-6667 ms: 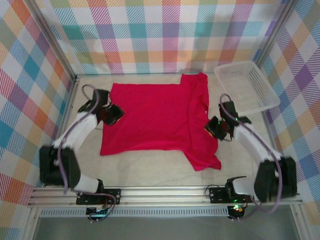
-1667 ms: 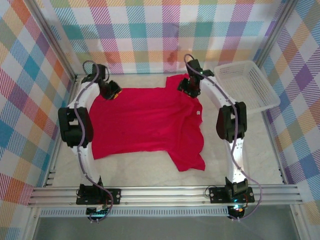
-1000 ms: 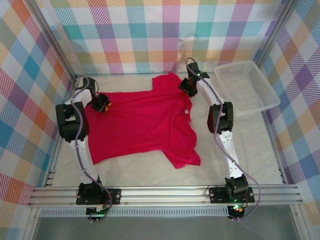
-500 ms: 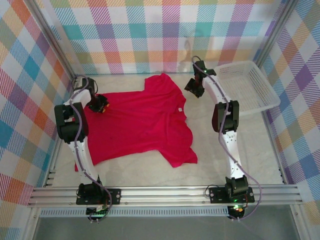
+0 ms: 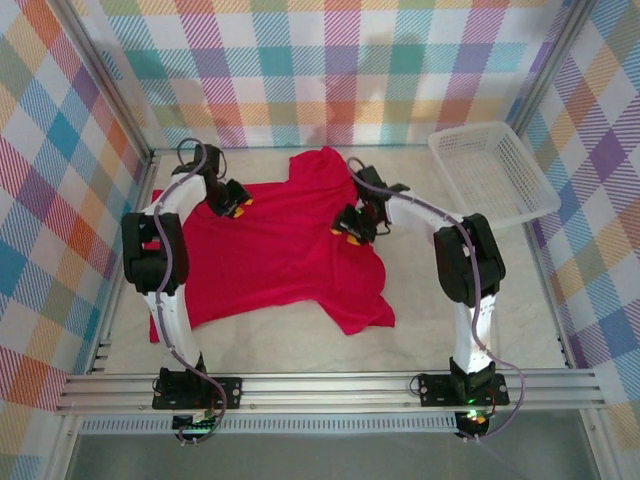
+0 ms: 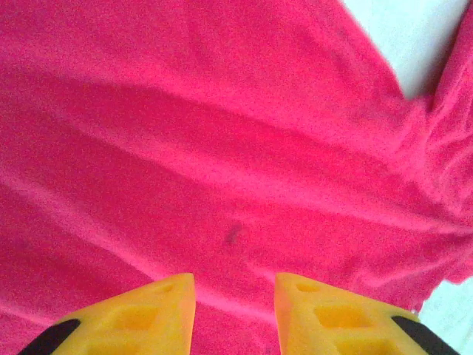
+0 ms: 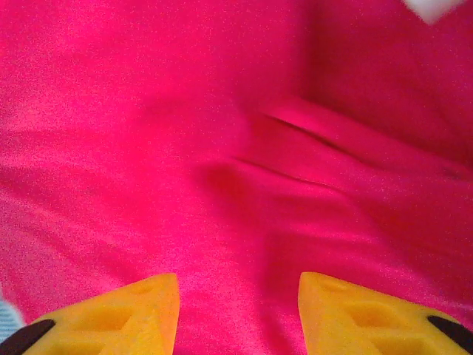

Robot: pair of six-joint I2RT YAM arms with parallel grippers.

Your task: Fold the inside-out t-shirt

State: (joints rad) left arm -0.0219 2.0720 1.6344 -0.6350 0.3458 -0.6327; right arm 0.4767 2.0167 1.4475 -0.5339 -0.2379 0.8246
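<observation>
The inside-out t-shirt (image 5: 280,260) is crimson red and lies spread and wrinkled across the table's middle and left, with one sleeve pointing at the front (image 5: 360,315). My left gripper (image 5: 232,200) hovers over its far-left part. In the left wrist view its yellow fingertips (image 6: 166,310) stand apart above the red cloth (image 6: 222,133), with nothing between them. My right gripper (image 5: 352,225) is over the shirt's right side, near the collar. Its fingertips (image 7: 347,314) are spread wide over folds of cloth (image 7: 185,111), gripping nothing.
A white mesh basket (image 5: 495,170) sits at the back right, apart from the shirt. Bare pale tabletop (image 5: 470,300) runs along the right and front. Plaid walls close in the back and both sides. A strip of table (image 6: 421,37) shows past the shirt's edge.
My right gripper swung from beside the basket leftward and nearer, onto the shirt's collar area. My left gripper shifted right along the far edge. Before that, the shirt was dragged left.
</observation>
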